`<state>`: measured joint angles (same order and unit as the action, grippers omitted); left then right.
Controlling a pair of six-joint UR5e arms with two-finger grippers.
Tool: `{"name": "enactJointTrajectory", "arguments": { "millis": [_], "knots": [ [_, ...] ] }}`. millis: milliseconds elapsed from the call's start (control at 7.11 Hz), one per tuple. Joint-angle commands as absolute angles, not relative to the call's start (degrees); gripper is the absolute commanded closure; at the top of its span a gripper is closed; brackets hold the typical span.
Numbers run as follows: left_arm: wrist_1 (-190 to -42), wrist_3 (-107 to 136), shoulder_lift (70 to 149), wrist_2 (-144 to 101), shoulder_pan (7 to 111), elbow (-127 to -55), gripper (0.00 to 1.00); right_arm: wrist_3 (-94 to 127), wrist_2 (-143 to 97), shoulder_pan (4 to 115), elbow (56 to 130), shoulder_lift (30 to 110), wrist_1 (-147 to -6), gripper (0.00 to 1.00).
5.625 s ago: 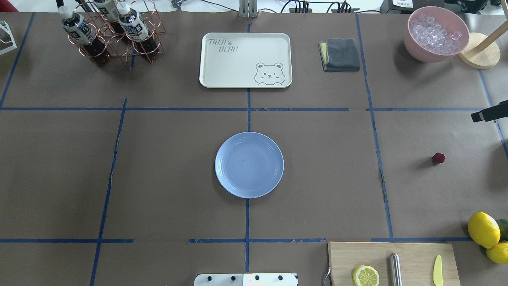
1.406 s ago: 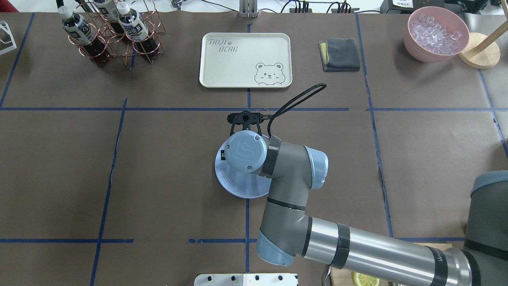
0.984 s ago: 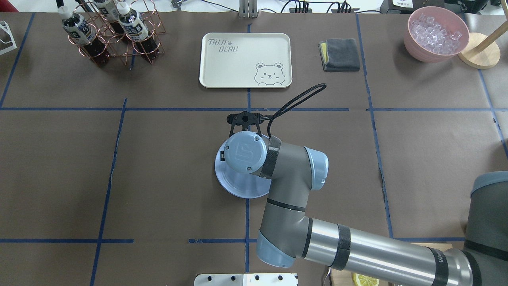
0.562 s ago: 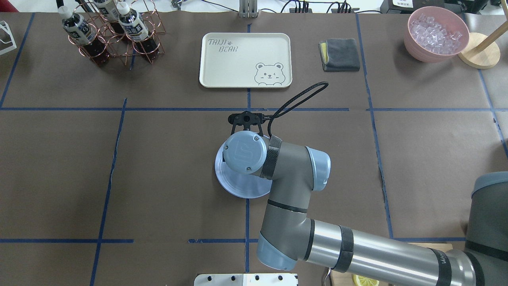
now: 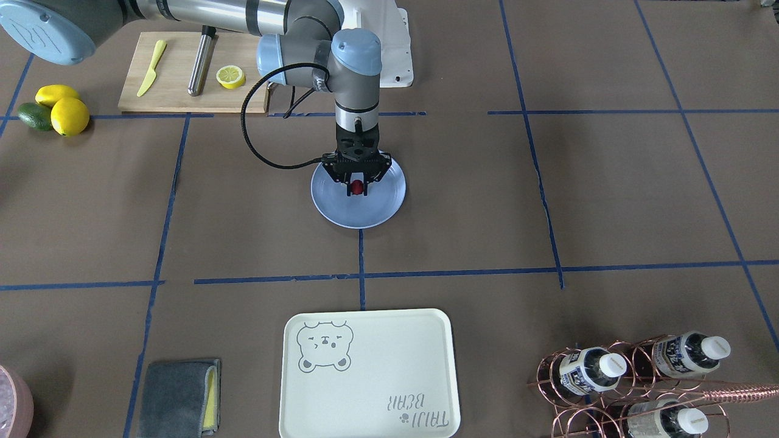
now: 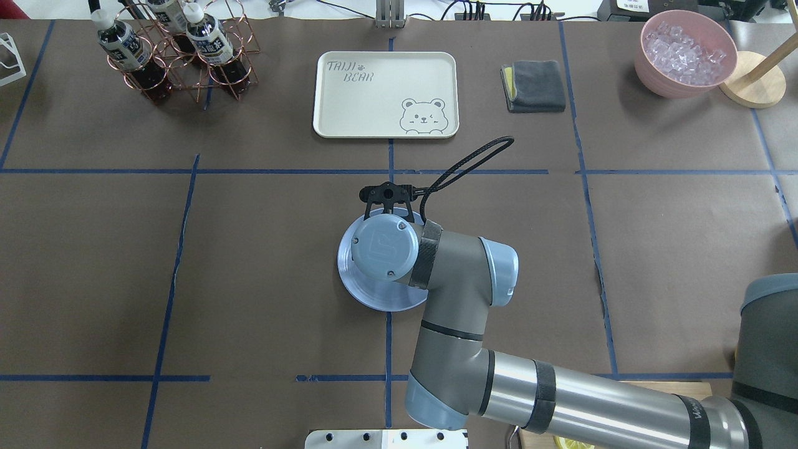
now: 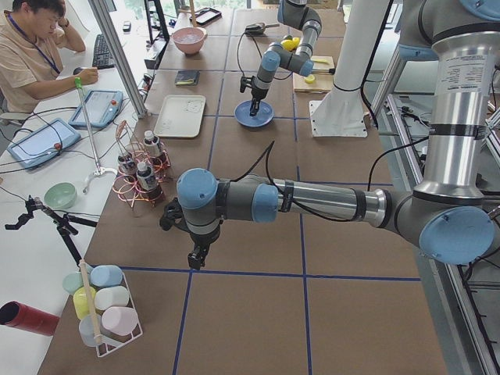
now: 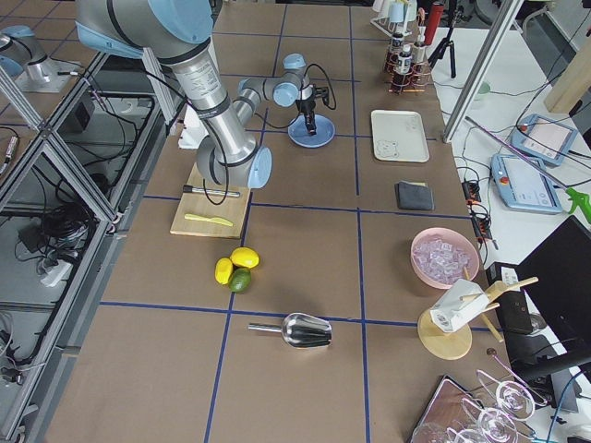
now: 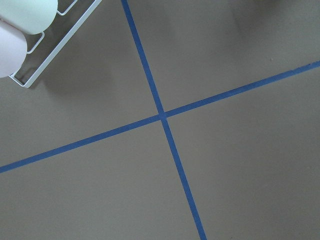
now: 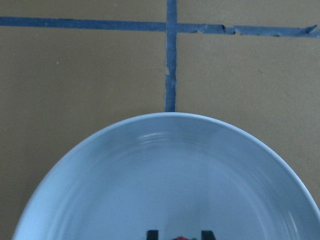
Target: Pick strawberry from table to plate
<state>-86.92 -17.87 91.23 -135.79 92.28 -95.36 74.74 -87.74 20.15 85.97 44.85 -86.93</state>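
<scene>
Strawberry (image 5: 357,185), small and dark red, sits between the two black fingers of the right tool (image 5: 357,191). The tool is closed on it and points straight down over the light-blue plate (image 5: 359,214). In the front-facing view the berry is close to the plate's middle; whether it touches the glossy surface cannot be told. The plate lies on a blue tape line near the centre of the brown-paper tabletop (image 5: 548,182).

In the right wrist view the fingertips (image 10: 152,234) just show at the bottom edge with a sliver of red between them. Beyond them are the plate's far rim and a tape crossing. From overhead, the right arm's wrist covers much of the plate and hides the berry. A black cable (image 5: 249,121) loops out from that wrist.

The left tool (image 7: 194,260) shows only in the view from the table's left end. It hangs pointing down over bare paper, well apart from the plate, and whether it is released or clenched cannot be told. Its wrist camera shows a tape crossing (image 9: 162,117) and the corner of a white wire rack (image 9: 50,55) holding pale cups.

A cream bear-print tray (image 5: 365,371) lies across the plate from the robot, with a folded grey cloth (image 5: 176,395) beside it. A wooden cutting board (image 5: 176,91) carries a lemon half (image 5: 230,76). Two whole lemons (image 5: 68,115) and an avocado (image 5: 33,115) sit together near the board.
</scene>
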Motion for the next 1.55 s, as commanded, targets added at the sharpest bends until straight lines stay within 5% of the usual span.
{"name": "enactJointTrajectory", "arguments": {
  "millis": [0, 141, 281, 844, 1406],
  "knots": [
    [-86.92, -17.93, 91.32, -135.79, 92.29, -95.36, 0.00, 74.71, -87.71, 20.04, 85.96, 45.53, -86.92, 0.33],
    [-86.92, -17.93, 91.32, -135.79, 92.29, -95.36, 0.00, 74.71, -87.71, 20.04, 85.96, 45.27, -86.92, 0.09],
    [-86.92, -17.84, 91.41, -135.79, 92.29, -95.36, 0.00, 74.62, -87.80, 20.04, 86.91, 44.92, -86.84, 0.00],
    [-86.66, -17.93, 91.23, -135.70, 92.29, -95.09, 0.00, 60.30, -97.83, 35.09, 103.76, 52.00, -92.45, 0.00],
    [-86.66, -17.93, 90.53, -135.35, 92.37, -95.36, 0.00, 12.43, -123.09, 67.07, 104.59, 71.75, -92.46, 0.00]
  ]
}}
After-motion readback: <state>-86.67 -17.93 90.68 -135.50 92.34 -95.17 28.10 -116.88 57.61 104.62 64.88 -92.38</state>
